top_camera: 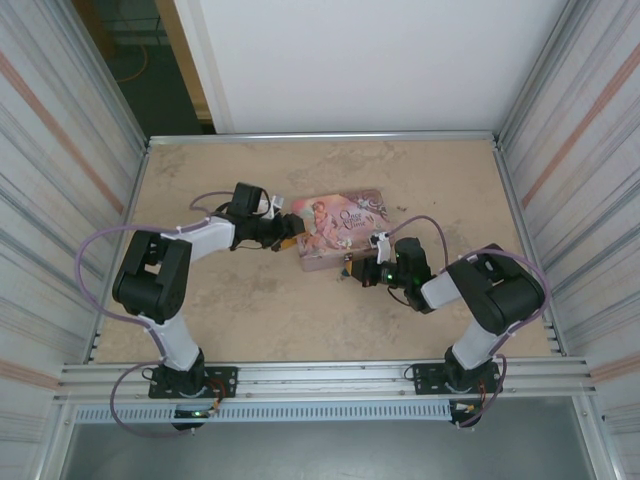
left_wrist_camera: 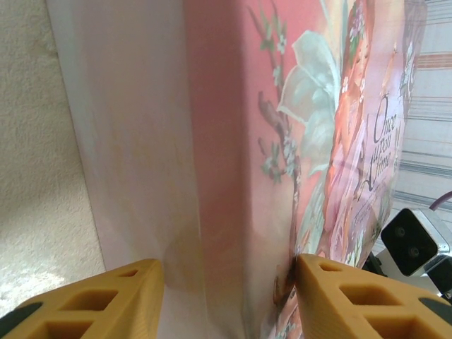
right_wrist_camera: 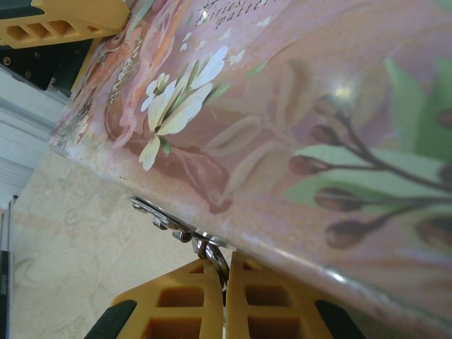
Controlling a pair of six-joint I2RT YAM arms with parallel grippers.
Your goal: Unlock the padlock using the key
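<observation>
Left arm: bent at the elbow near the left edge of the table [top_camera: 250,320], reaching in low toward the middle.
Left gripper [top_camera: 288,238]: at the left short end of the tin box [top_camera: 340,222], half spread. The end of the box sits between its two orange fingers, and they look pressed on it.
Right arm: folded up near the right edge of the table, with its wrist pointing left along the near long side of the box.
Right gripper [right_wrist_camera: 224,267]: fingers pressed together, pinching the bottom of a small shiny loop.
Tin box: pink, with a picture of a lady and flowers. Its lid is shut and it lies flat near the middle of the table, turned a little. What is inside cannot be seen.
Padlock [right_wrist_camera: 212,253]: hangs from a little metal clasp [right_wrist_camera: 162,217] on the near edge of the box. Its shiny loop shows — the body is hidden between the right fingers.
Top view: both arms whole with the box between them, but the padlock is too small to make out here.
Left wrist view: the box end up close, a finger on each side.
Right wrist view: the clasp and loop up close — and one orange finger [right_wrist_camera: 63,21] of the left gripper at the far end of the box.
</observation>
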